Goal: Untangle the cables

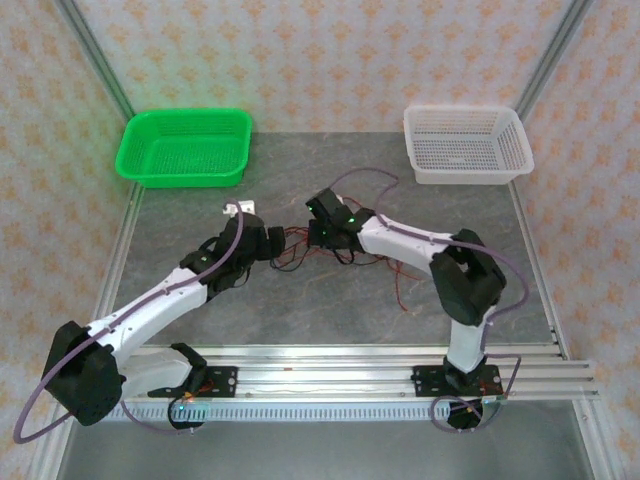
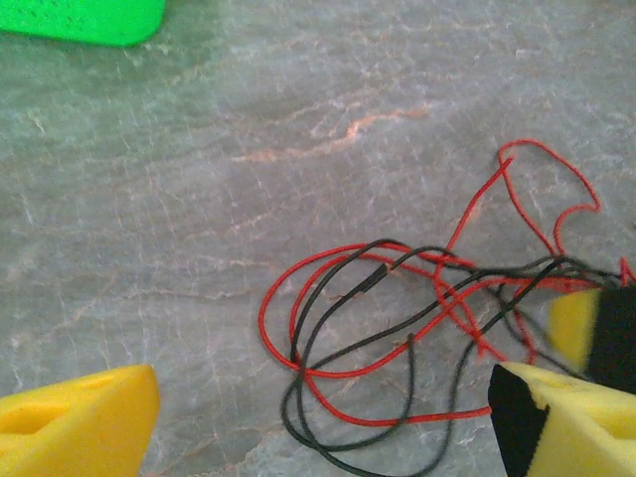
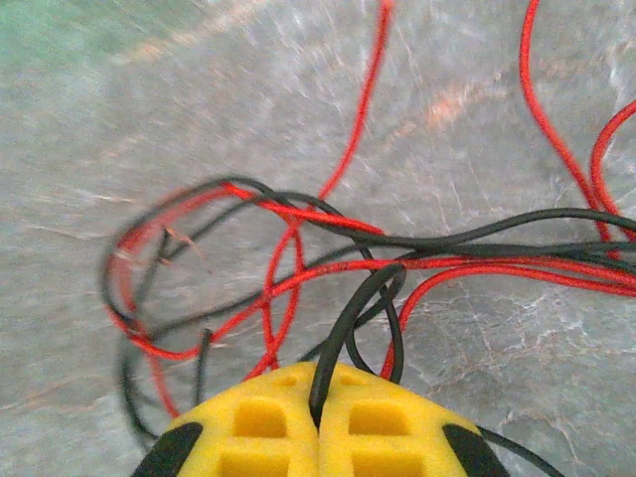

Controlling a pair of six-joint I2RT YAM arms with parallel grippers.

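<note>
The grey marbled table point(image 1: 330, 315) is carrying the red and black cables point(image 2: 301, 368), tangled between my two grippers. My right gripper point(image 3: 320, 397) is pinching a black loop, pads closed together. My left gripper point(image 2: 323, 412) is hanging wide open, holding nothing. Pulling now, I am risking tightening the knot, since red strands are crossing that loop.

The cables point(image 1: 292, 262) are thin red and black wires point(image 2: 370, 280), curled and looped through one another in a loose tangle point(image 3: 328, 217). They lie flat on the grey desk point(image 1: 300, 320), about midway between its edges. One red strand trails off toward the near right corner. A single black loop rises from the heap, pinched in the right gripper point(image 3: 320, 397).
</note>
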